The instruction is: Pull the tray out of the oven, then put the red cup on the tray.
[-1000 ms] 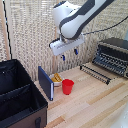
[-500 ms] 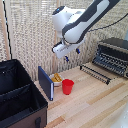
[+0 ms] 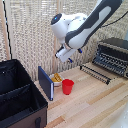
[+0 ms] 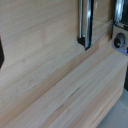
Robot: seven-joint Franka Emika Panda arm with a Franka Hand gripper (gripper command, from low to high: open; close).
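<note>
Above the middle of the exterior view, the gripper [image 3: 66, 54] hangs in the air on the white and black arm [image 3: 87, 25], touching nothing and holding nothing. It is small and blurred there, but its jaws stand wide open.

Below it and slightly toward the lower part of the frame, the red cup [image 3: 67, 86] stands upright on the wooden table [image 3: 95, 105], mouth up. Just beside it, toward the upper left, sits a small bowl [image 3: 57, 79] with yellow contents, partly hidden behind an upright dark blue board [image 3: 46, 83].

At the right edge of the frame is the oven [image 3: 114, 54], cut off by the border, its door dropped open. The open glass door lies in front of it, its long axis running from the centre toward the lower right; how far the tray is still inside the oven is hard to make out.

A large black bin [image 3: 20, 97] fills the lower left.

The wrist view shows mostly bare wood grain, with dark metal bars [image 4: 84, 25] at the upper edge, blurred.
</note>
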